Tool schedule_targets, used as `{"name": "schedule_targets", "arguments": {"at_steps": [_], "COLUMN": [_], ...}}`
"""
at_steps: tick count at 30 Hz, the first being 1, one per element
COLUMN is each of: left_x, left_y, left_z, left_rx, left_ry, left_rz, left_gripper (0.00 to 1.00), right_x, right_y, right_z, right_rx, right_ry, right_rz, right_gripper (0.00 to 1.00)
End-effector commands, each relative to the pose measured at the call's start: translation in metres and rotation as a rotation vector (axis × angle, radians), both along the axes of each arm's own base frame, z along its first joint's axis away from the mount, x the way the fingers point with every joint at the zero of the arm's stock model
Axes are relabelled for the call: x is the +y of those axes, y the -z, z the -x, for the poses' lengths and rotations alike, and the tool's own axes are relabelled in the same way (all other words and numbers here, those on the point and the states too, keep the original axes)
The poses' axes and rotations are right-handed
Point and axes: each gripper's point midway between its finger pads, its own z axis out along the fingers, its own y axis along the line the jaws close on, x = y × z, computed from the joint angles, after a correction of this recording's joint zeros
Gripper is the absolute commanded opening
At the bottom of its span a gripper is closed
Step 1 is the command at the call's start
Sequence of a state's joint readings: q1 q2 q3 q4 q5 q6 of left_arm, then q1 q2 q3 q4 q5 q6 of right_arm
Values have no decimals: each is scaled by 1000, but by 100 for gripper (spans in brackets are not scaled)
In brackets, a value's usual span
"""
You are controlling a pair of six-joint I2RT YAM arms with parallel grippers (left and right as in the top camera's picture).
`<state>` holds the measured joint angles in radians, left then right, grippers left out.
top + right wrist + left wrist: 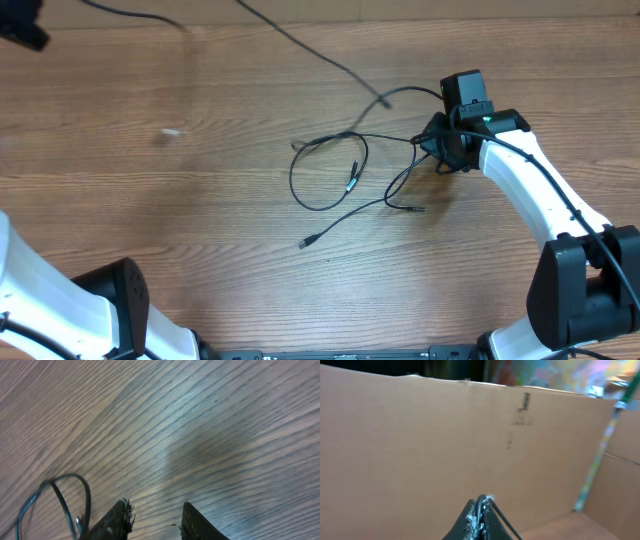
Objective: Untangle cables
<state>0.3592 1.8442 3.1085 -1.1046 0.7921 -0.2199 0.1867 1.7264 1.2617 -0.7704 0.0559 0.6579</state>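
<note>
Right pincer [155,505] stands parted, cables [67,475] looping just beside one finger.

Thin black cables [352,180] lie looped, crossing (plug ends loose).

The right arm [522,190] and left arm [45,295] were white with black joints, a green light [487,122] near the right arm's wrist.

The brown wood-grain table top [200,230] is smooth and matt with a faint sheen, and the thin black cables [292,182] on it look matt and rubbery, one plug end [352,186] perhaps silver metal. The white arm shell [520,185] is glossy plastic; the tan cardboard wall [420,435] is dull and papery.
</note>
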Motion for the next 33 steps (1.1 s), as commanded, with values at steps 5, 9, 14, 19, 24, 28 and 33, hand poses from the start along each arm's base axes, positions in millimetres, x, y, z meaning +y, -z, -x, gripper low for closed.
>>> {"name": "schedule_targets", "arguments": {"at_steps": [5, 9, 14, 19, 24, 28, 33], "left_x": [39, 62, 116, 143, 157, 167, 186], "left_y": [19, 37, 79, 126, 180, 221, 242], "left_z": [-14, -28, -52, -72, -99, -114, -108], "left_rx": [101, 170, 302, 451, 612, 736, 806], "left_ry": [-175, -289, -554, -660, -680, -698, -823], "left_rz": [94, 127, 166, 177, 185, 195, 209], "left_gripper": [4, 4, 4, 4, 4, 4, 4], "right_x": [9, 9, 9, 9, 9, 8, 8], "right_y": [-7, -6, -5, -5, -4, -3, -3], "right_z": [0, 2, 5, 5, 7, 9, 9], "right_rx": [-15, -5, 6, 9, 15, 24, 24], "right_ry": [-99, -100, -101, -104, -104, -103, -104], "right_rz": [-11, -13, -14, -12, -11, -10, -9], "right_gripper": [34, 37, 37, 37, 37, 37, 37]}}
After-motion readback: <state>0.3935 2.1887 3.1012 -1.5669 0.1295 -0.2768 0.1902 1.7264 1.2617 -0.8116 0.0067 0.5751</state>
